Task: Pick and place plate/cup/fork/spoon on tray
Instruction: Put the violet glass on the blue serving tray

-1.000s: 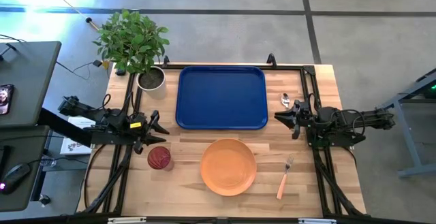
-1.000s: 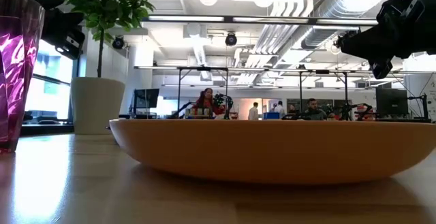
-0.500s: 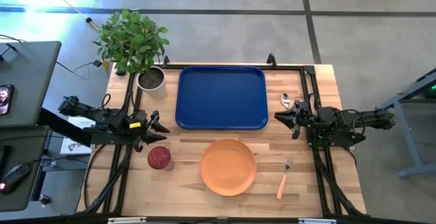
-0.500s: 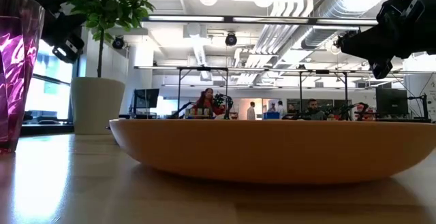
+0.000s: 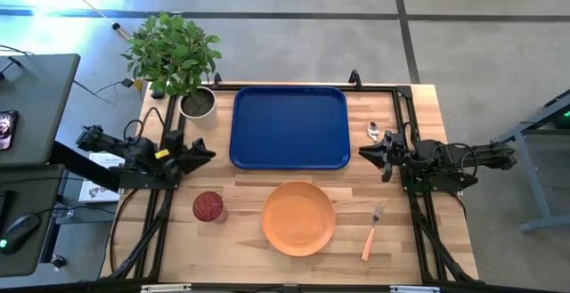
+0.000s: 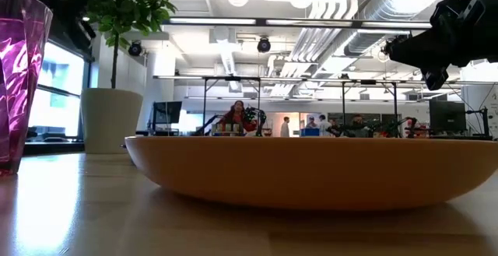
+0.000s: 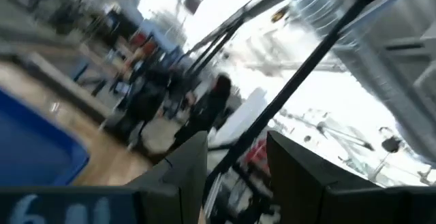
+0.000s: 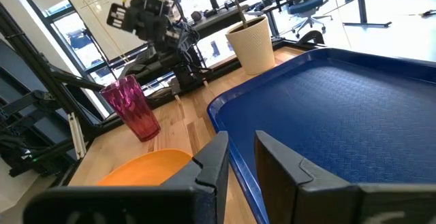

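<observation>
1. As I watched from the high view, nearest me on the surface (image 5: 240,259) lay the plate (image 5: 298,218), the cup (image 5: 209,207) and the fork (image 5: 371,231).
2. Beyond them my left tool (image 5: 203,152) and right tool (image 5: 366,153) hovered, both narrowly parted and empty.
3. Farther off sat the spoon (image 5: 374,132) and the bare tray (image 5: 289,126).

Bright daylight; left wrist view motion-blurred.

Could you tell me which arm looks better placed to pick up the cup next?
Probably the left. Its tool hangs just beyond the cup on the table's left side, while the right tool waits across the tray, near the spoon.
</observation>
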